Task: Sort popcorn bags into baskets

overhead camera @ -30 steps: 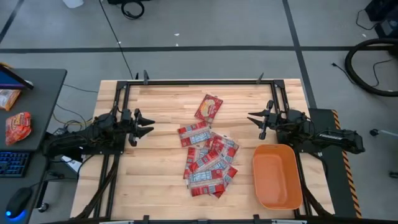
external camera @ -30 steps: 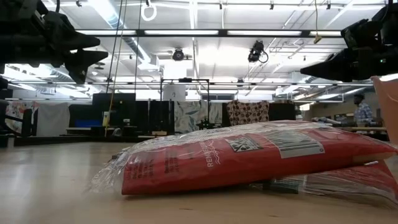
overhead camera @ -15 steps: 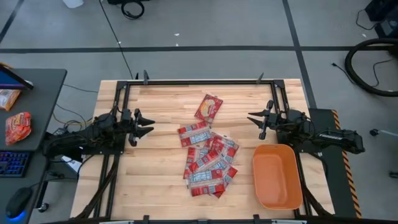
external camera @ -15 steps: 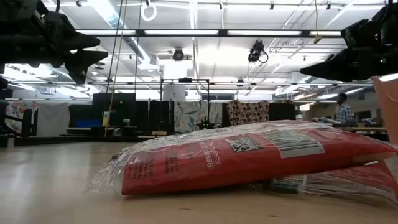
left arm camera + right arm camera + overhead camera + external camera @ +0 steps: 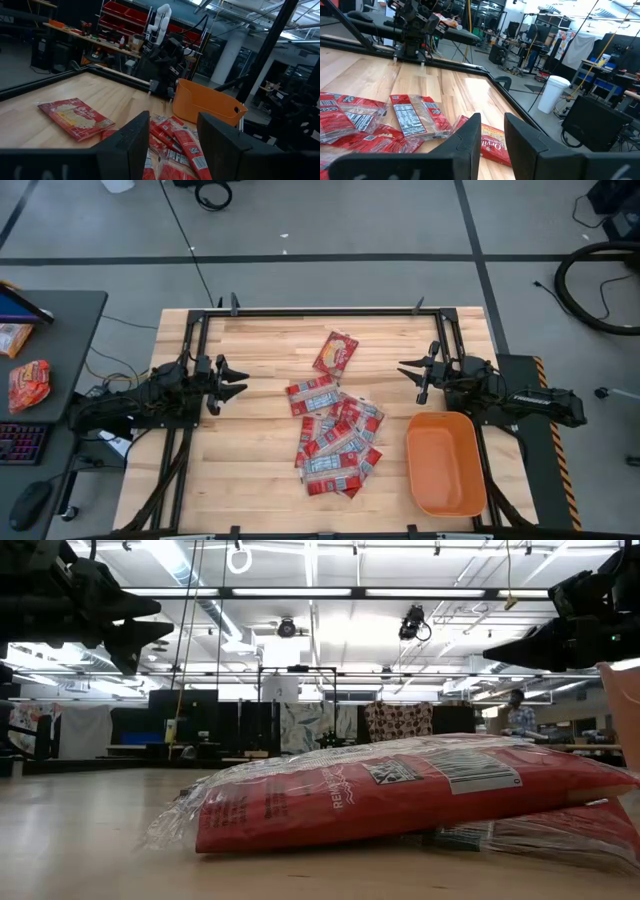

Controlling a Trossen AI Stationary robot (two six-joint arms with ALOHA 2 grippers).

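Note:
Several flat red popcorn bags (image 5: 335, 442) lie overlapping in a heap on the wooden table's middle; the nearest one fills the low view (image 5: 400, 795). A red bag picturing yellow popcorn (image 5: 335, 353) lies flat just beyond them (image 5: 75, 116). The orange basket (image 5: 445, 463) stands at the near right (image 5: 207, 105). My left gripper (image 5: 232, 383) hovers level at the table's left, open and holding nothing (image 5: 172, 145). My right gripper (image 5: 410, 372) hovers level at the right, beyond the basket, open by a narrow gap with nothing in it (image 5: 492, 135).
A black frame rail (image 5: 320, 311) runs around the tabletop. Bare wood (image 5: 250, 450) lies between my left gripper and the heap. A dark side table at the far left carries an orange-red snack bag (image 5: 28, 383) and a keyboard (image 5: 20, 442).
Both arms and all the bags have kept still. A person far back in the room has walked toward the left in the low view.

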